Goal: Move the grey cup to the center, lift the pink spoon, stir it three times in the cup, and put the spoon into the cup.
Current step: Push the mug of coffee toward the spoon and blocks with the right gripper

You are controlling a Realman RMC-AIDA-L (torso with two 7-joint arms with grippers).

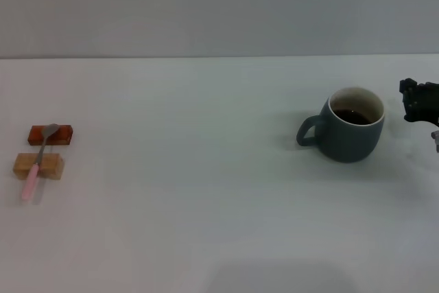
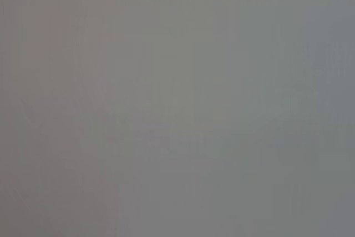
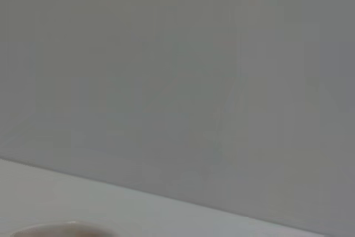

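a matte slate-grey cup (image 1: 351, 125), round-bellied, with a loop handle facing the robot's left and a pale cream rim and inner wall, dark liquid inside. standing upright on the smooth white table (image 1: 206, 224), well over toward the right side, not at the middle. a sliver of the same pale rim (image 3: 55, 229) just visible at the edge of the right wrist view, with table and plain grey wall beyond.

far off at the left side, a slim spoon (image 1: 38, 161) with a dull silver metal bowl and neck and a pale pink handle. bowl resting on a reddish-brown block (image 1: 50, 134), neck crossing a tan wooden block (image 1: 38, 166) just in front of it, handle tip reaching down past the wooden block toward the table. both blocks small, rectangular, lying flat, close together.

right gripper (image 1: 420, 101), black and angular, poking in at the right edge just beside the cup, not touching it; fingers cut off by the edge, so cannot tell how far open, nothing seen held.

left gripper out of sight; left wrist view only a flat grey blank.
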